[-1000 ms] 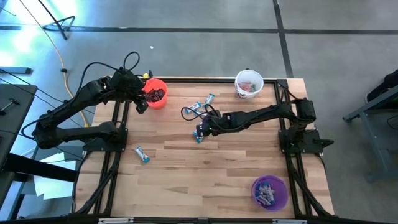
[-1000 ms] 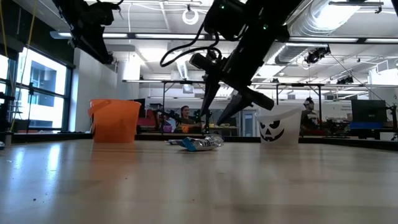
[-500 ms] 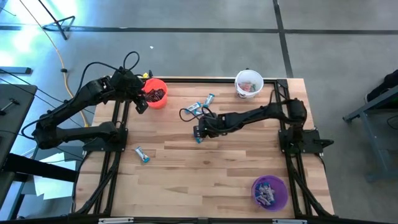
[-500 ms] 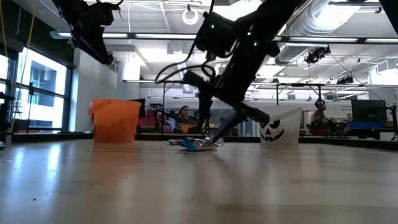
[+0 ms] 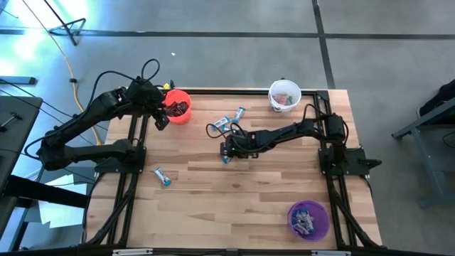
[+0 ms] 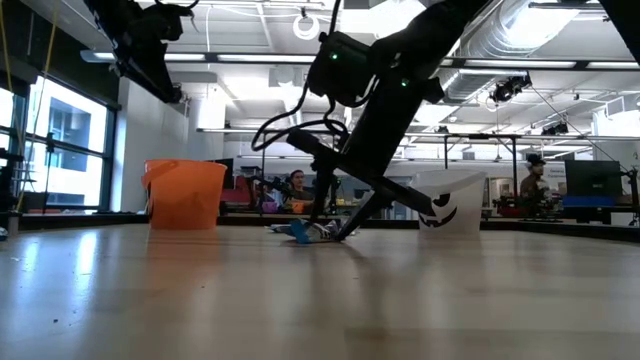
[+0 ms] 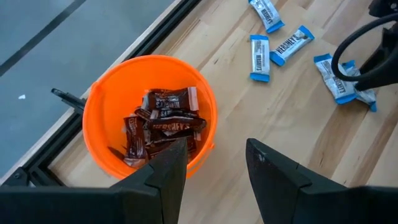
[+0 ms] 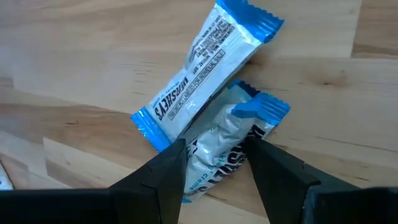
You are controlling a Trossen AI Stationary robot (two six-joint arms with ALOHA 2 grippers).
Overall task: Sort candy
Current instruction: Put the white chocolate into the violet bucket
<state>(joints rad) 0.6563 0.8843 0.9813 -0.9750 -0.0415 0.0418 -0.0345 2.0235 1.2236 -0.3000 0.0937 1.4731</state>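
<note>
My right gripper [image 8: 214, 171] is open and low over the middle of the table [image 5: 227, 151], its fingertips down at the tabletop in the low view [image 6: 330, 233]. Two blue-and-white candies lie there, one [image 8: 205, 74] resting partly across the other [image 8: 227, 152]. The fingers stand on either side of the lower one. My left gripper [image 7: 214, 165] hangs open above the orange cup [image 7: 99, 124], which holds dark brown candies [image 7: 163, 121]. More blue-and-white candies lie loose on the table [image 5: 220, 124], [image 5: 240, 112], [image 5: 163, 177]. My right gripper comes from above, slanting down, with an open finger [image 8: 165, 177] on each side of the lower candy's near end [image 8: 217, 168]. That candy lies flat on the table. I cannot tell whether the fingers touch it.
A white cup [image 5: 284, 96] stands at the far edge, right of centre. A purple cup [image 5: 308, 219] with candy stands at the near right corner. The black frame rail [image 5: 213, 92] runs along the far edge. Bare wood lies near the front [image 5: 227, 206].
My right gripper has come down from above the two candies to the tabletop and shifted slightly toward the table's left, its arm folding lower. It now straddles the lower candy. The candies and my left arm have stayed where they were.
</note>
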